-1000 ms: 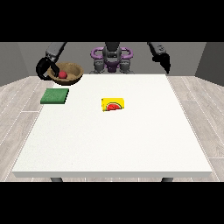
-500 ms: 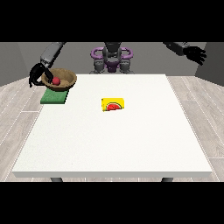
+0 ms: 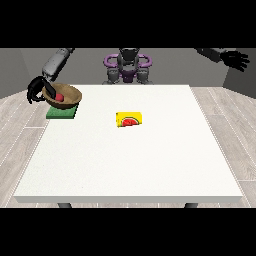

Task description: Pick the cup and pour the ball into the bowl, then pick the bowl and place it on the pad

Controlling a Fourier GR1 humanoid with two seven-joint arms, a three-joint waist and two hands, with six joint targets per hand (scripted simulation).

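White and wide, the surface (image 3: 150, 165) has a yellow cup (image 3: 129, 119) lying near its middle, while at upper left a hand (image 3: 39, 90) wraps its fingers round the brown bowl (image 3: 64, 95) with the red ball (image 3: 59, 97), over the green pad (image 3: 62, 111), and the hand (image 3: 235, 59) at upper right is spread wide.

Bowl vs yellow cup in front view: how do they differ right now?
The bowl is brown, upright, with the red ball inside; the yellow cup lies on its side with a watermelon picture showing. The bowl sits over the green pad near the table's left edge, with the hand at the view's left at its rim; the cup lies mid-table, no hand near. Both are over the white table.
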